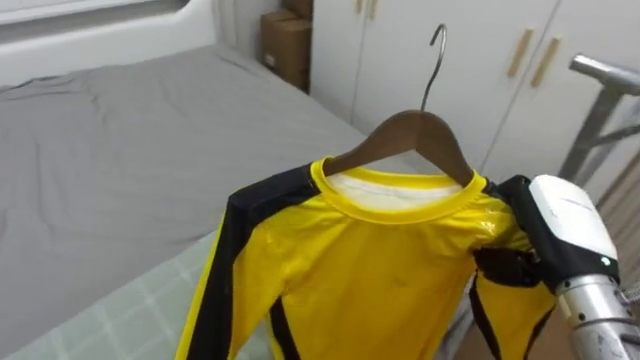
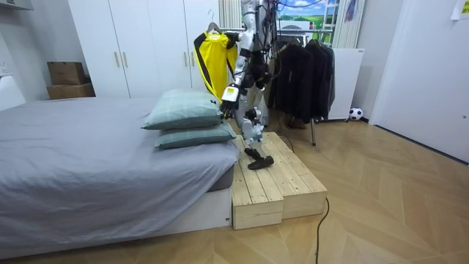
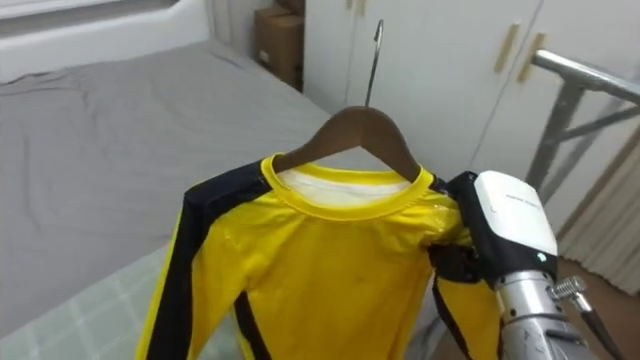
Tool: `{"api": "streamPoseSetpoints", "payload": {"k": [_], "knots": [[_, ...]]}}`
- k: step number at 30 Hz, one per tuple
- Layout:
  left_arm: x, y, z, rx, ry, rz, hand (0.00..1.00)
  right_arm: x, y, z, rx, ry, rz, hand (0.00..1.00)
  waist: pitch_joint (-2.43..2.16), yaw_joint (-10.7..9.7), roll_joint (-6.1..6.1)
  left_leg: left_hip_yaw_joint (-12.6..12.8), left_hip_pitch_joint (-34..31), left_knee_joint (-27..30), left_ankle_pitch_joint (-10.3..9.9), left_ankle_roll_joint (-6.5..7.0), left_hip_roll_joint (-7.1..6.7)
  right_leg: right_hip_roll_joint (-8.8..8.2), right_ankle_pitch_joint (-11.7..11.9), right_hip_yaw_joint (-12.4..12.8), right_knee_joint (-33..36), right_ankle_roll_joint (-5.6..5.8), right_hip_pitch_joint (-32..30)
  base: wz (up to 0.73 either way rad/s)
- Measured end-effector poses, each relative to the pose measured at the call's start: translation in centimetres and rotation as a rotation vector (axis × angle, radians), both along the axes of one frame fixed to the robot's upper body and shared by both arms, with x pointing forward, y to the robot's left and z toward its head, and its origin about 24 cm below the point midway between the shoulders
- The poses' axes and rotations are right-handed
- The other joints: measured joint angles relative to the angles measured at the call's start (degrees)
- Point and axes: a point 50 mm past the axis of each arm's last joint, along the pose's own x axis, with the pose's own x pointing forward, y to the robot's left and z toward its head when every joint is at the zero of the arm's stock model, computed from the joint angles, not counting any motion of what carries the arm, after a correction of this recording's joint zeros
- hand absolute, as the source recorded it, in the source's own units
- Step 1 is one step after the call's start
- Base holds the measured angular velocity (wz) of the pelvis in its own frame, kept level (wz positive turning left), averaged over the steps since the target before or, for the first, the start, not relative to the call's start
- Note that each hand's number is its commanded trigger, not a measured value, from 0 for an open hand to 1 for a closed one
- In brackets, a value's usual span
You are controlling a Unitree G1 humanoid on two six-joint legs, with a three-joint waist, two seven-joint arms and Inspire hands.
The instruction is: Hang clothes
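Note:
A yellow shirt [image 1: 370, 270] with black side stripes hangs on a brown wooden hanger [image 1: 415, 135], held up in the air in front of me. Its metal hook [image 1: 435, 60] points up and rests on nothing. My right hand [image 1: 560, 225], with its white back towards me, is at the shirt's right shoulder, and its dark fingers are closed on the cloth and hanger end there. The right eye view has the same shirt [image 3: 320, 270] and hand [image 3: 505, 215]. In the room view I stand on a wooden platform [image 2: 271, 180] beside the bed with the shirt [image 2: 212, 62] raised.
A grey bed [image 1: 120, 150] lies to my left, with a pale green pillow [image 1: 130, 310] just below the shirt. White wardrobe doors [image 1: 480, 60] are ahead, and cardboard boxes [image 1: 285, 45] stand in the corner. A metal clothes rack bar [image 1: 605, 70] is at my right; dark clothes [image 2: 304, 66] hang on it.

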Motion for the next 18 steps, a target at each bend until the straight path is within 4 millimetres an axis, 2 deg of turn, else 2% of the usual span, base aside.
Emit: {"api": "streamPoseSetpoints", "payload": {"k": [1, 2, 3, 4, 5, 6, 7, 8, 9, 10, 12, 14, 15, 18], "knots": [[-0.2, 0.0, 0.0, 0.002, 0.012, 0.009, 0.00, 0.0, 0.2, -0.1, -0.001, 0.002, 0.009, 1.00, -0.01, 0.10, -0.06, -2.87, -1.27, 2.14, 1.66, 0.26, -0.24, 0.40, 0.12, 1.51, 0.00, -0.22, 0.13, -1.33], [-0.6, -0.1, 0.0, 0.003, 0.030, 0.026, 0.00, 0.1, 0.6, -0.2, 0.000, 0.005, 0.021, 1.00, 0.09, 0.37, -0.24, -8.71, -4.01, 4.21, 3.21, -0.12, -1.33, 1.00, 0.40, 4.68, 0.05, -0.68, 0.46, -1.10], [-0.8, -0.1, 0.0, 0.006, 0.039, 0.029, 0.00, 0.1, 0.7, -0.4, 0.001, 0.010, 0.023, 1.00, 0.16, 0.52, -0.32, -11.31, -5.04, 4.32, 2.99, -0.26, -2.14, 1.28, 0.65, 6.08, 0.01, -0.82, 0.31, -1.22], [-0.9, -0.1, 0.0, 0.012, 0.050, 0.033, 0.00, 0.1, 0.8, -0.8, 0.002, 0.026, 0.023, 1.00, 0.39, 0.54, -0.48, -15.12, -7.08, 4.07, 2.72, -0.48, -2.76, 1.69, 1.09, 8.14, 0.01, -1.08, -0.10, -1.10], [-1.1, -0.2, 0.0, 0.013, 0.065, 0.038, 0.00, 0.1, 1.0, -1.2, 0.002, 0.046, 0.026, 1.00, 0.67, 0.80, -0.56, -18.08, -8.91, 2.77, 2.20, -1.33, -3.12, 2.30, 1.46, 10.70, -0.02, -1.10, -0.25, -1.24], [-1.4, -0.5, 0.0, 0.012, 0.079, 0.044, 0.00, 0.0, 1.3, -1.6, 0.001, 0.063, 0.037, 1.00, 0.67, 0.78, -0.58, -20.82, -9.92, -0.41, 1.94, -1.89, -4.12, 2.74, 1.80, 13.07, -0.02, -1.07, -0.84, -1.02], [-1.4, -0.7, -0.1, 0.011, 0.085, 0.047, 0.00, 0.0, 1.4, -1.7, 0.001, 0.066, 0.043, 1.00, 0.69, 0.69, -0.51, -22.20, -10.33, -2.25, 1.95, -1.91, -4.69, 3.04, 2.00, 14.16, -0.10, -0.91, -1.22, -0.95], [-1.5, -0.8, -0.1, 0.009, 0.089, 0.052, 0.00, 0.0, 1.5, -1.7, -0.003, 0.070, 0.048, 1.00, 0.72, 0.24, -0.40, -25.63, -10.61, -6.33, 1.94, -1.90, -6.28, 3.55, 2.37, 15.90, -0.42, -0.41, -2.10, -0.66], [-1.5, -0.8, -0.1, 0.010, 0.090, 0.057, 0.00, 0.0, 1.5, -1.7, -0.007, 0.070, 0.048, 1.00, 0.72, -0.08, -0.45, -26.94, -10.51, -8.54, 1.89, -1.83, -7.28, 3.74, 2.63, 16.83, -0.52, -0.35, -2.45, -0.77], [-1.6, -0.7, -0.1, 0.012, 0.091, 0.069, 0.00, 0.0, 1.5, -1.6, -0.015, 0.068, 0.047, 1.00, 0.66, -0.45, -0.66, -28.99, -10.19, -13.08, 1.88, -1.81, -9.08, 4.05, 3.15, 18.60, -0.58, -0.23, -3.36, -0.70], [-1.6, -1.0, -0.1, 0.028, 0.101, 0.072, 0.00, 0.1, 1.5, -1.6, -0.019, 0.067, 0.048, 1.00, 0.66, -0.89, -0.69, -29.78, -10.15, -20.92, 1.97, -1.92, -10.90, 4.62, 4.82, 21.93, -2.38, -0.03, -3.90, -0.79], [-1.6, -1.1, -0.1, 0.033, 0.102, 0.073, 0.00, 0.2, 1.4, -1.4, -0.025, 0.059, 0.049, 1.00, 0.67, -1.38, -0.70, -29.93, -9.87, -26.61, 2.29, -1.77, -11.93, 5.14, 6.02, 24.54, -3.41, 0.48, -4.24, -0.68], [-1.6, -1.1, -0.1, 0.037, 0.103, 0.074, 0.00, 0.3, 1.3, -1.2, -0.029, 0.051, 0.046, 1.00, 0.67, -2.43, -0.70, -30.43, -9.68, -29.17, 2.75, -1.73, -12.70, 5.48, 6.56, 25.91, -3.80, 0.80, -4.43, -0.62], [-1.2, -1.0, 0.0, 0.055, 0.087, 0.072, 0.00, 0.4, 0.9, -0.8, -0.038, 0.038, 0.026, 1.00, 0.63, -4.13, -0.59, -31.12, -9.40, -29.99, 4.28, -1.22, -13.33, 6.35, 7.69, 28.07, -4.83, 1.50, -4.37, -0.46]]}}
